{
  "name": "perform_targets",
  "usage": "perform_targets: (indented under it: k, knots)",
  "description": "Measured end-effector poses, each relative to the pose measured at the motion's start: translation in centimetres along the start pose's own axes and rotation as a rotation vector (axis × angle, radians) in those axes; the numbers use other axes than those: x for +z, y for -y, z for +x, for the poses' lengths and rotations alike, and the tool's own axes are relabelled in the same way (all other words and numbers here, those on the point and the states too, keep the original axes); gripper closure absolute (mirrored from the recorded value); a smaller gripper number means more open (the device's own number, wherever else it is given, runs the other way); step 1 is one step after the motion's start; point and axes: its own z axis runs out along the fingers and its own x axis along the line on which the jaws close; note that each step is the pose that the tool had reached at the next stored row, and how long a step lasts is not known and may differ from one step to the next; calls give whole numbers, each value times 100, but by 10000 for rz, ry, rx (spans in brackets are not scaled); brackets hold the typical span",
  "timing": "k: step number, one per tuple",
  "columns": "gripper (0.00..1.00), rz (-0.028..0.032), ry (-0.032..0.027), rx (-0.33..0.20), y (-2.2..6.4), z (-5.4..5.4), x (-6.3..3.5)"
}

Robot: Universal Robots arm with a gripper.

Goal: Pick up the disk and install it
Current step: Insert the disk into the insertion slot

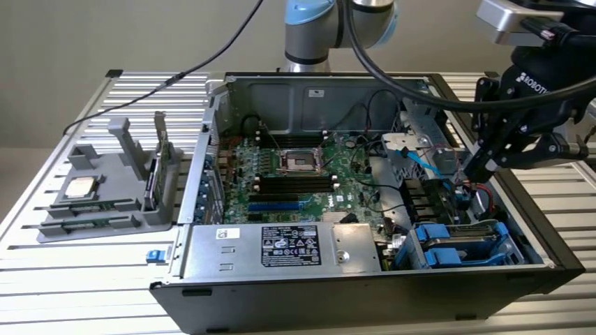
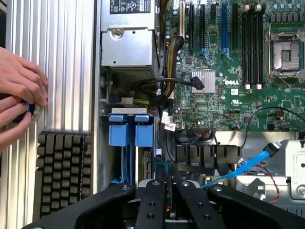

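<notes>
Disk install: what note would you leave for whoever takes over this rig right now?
Claw: above the case's right side in the exterior view, not holding the disk.
Disk: sitting in its blue frame inside the case's bay.
Done: disk appears placed.
Left: whether it is fully seated cannot be told.
A person's hands are on the table beside the case.

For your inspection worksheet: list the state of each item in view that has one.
Computer case, side open.
Disk, lying inside the case in its blue carrier.
CPU socket, empty.
Memory slots, empty.
Gripper, hovering over the case near the disk.
Person's hands, on the table beside the case.
</notes>
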Motion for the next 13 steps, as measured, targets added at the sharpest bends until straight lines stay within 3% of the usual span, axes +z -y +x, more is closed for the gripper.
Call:
perform_targets:
  k: [4, 6, 9, 12, 13]
  knots:
    - [81, 4, -6, -53, 17, 0, -2]
    - [75, 6, -10, -80, 25, -1, -3]
    - [58, 12, -17, -153, 39, -3, -5]
    - [51, 38, -53, -511, 44, -2, -4]
    - [45, 53, -76, -705, 44, -3, -2]
